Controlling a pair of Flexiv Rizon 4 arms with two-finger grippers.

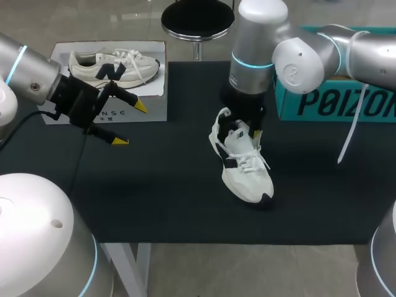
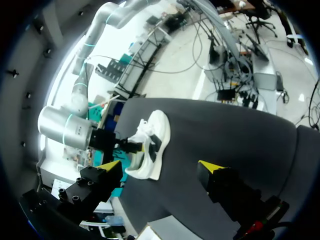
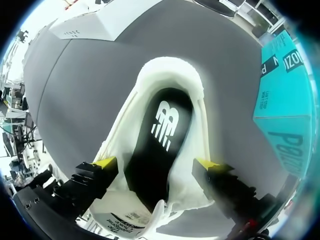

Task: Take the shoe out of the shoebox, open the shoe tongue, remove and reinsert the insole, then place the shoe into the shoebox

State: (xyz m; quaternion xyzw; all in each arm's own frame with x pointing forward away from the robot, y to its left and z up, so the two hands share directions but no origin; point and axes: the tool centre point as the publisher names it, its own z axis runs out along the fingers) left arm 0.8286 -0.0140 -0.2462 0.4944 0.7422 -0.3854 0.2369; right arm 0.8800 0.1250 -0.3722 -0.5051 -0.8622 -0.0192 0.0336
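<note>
A white shoe [image 1: 247,176] lies on the black mat [image 1: 154,192] near the middle, toe toward the front edge. My right gripper [image 1: 244,130] hangs straight above its heel opening. In the right wrist view the right gripper [image 3: 156,164] is open, its yellow tips standing either side of the shoe's collar [image 3: 170,67], with the black insole [image 3: 160,135] lying inside the shoe. My left gripper [image 1: 131,124] is open and holds nothing, by the white shoebox [image 1: 111,114] at the back left. From the left gripper [image 2: 160,167] the shoe [image 2: 156,132] shows ahead.
A second shoe [image 1: 114,67] rests in the white shoebox. A teal box [image 1: 334,102] stands at the back right, close behind my right arm; it also shows beside the shoe as the teal box [image 3: 285,100]. A white strap [image 1: 349,136] dangles from the right arm.
</note>
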